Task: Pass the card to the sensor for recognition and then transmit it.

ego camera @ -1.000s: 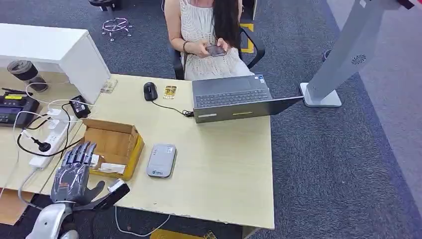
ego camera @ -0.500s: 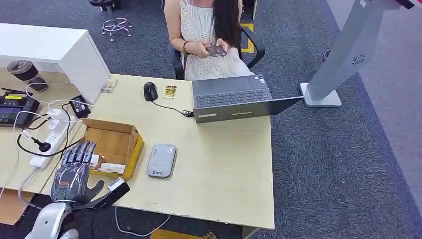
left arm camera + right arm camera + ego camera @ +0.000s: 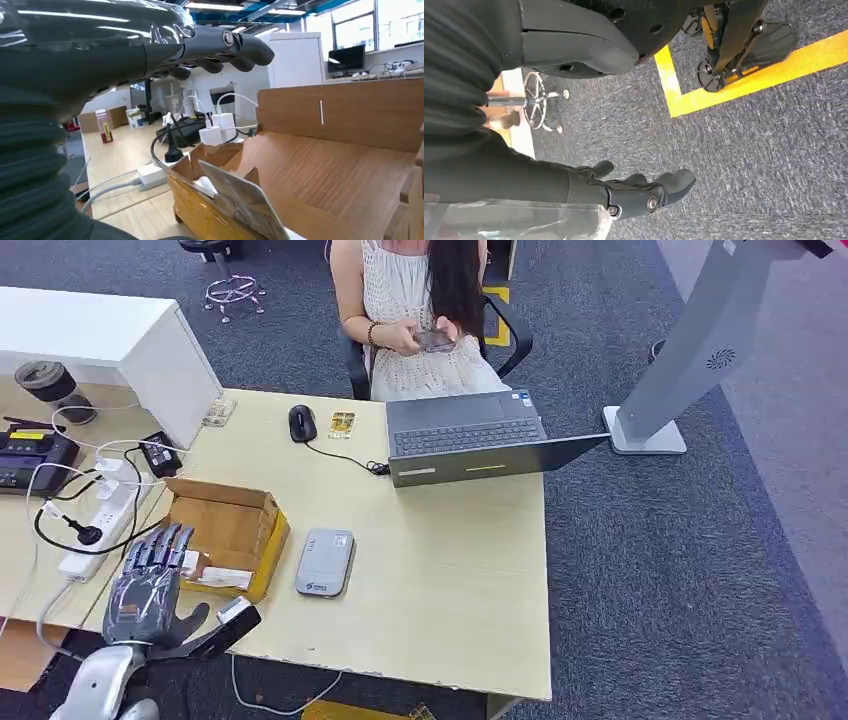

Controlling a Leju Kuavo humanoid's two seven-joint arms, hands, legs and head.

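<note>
My left hand [image 3: 148, 590] hovers at the table's near left corner, fingers [image 3: 220, 42] straight and spread over the near edge of an open cardboard box [image 3: 228, 530]. Its thumb points right along the table edge. A pale flat piece leans at the box's near edge, inside its yellow wall, and no finger closes on it. White cards [image 3: 222, 578] lie inside the box. The grey card sensor [image 3: 325, 562] lies right of the box. My right hand [image 3: 644, 192] hangs over the carpet, holding nothing.
A person [image 3: 415, 310] sits across the table with a phone, behind an open laptop [image 3: 470, 435] and a mouse [image 3: 301, 423]. A power strip [image 3: 100, 520], cables and a black device [image 3: 30, 455] crowd the left side. A grey kiosk stand [image 3: 690, 350] is on the right.
</note>
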